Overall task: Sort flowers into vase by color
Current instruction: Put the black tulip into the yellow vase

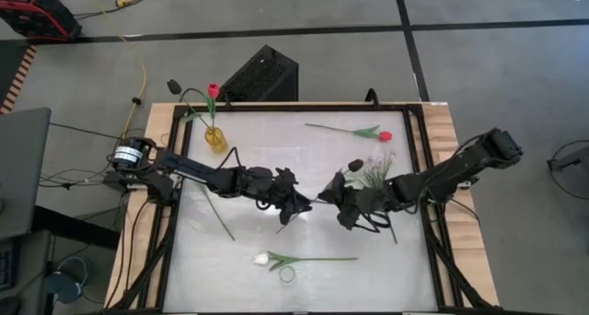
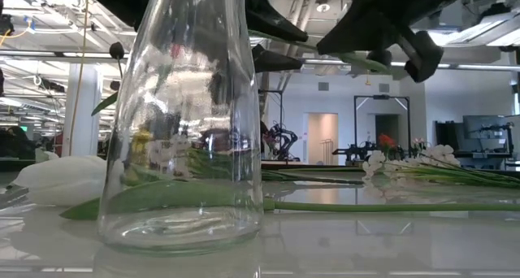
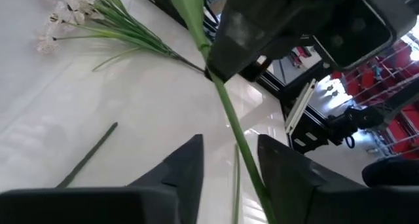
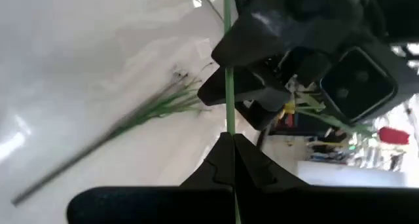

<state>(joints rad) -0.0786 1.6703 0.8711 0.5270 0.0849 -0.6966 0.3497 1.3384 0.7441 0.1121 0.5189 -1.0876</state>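
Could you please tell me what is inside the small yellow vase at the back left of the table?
The yellow vase holds a red tulip and a dark tulip, their stems rising from its neck. The stem ends inside the vase cannot be made out.

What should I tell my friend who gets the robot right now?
Right claw: shut on a green stem, mid-table.
Left claw: open around the same stem, not yet gripping.
Yellow vase, back left: holds a red tulip and a dark tulip.
Clear vase, front: nothing standing in it.
Still on the table: red tulip, white tulip, white sprigs.
Left: finish the handover, sort the rest.
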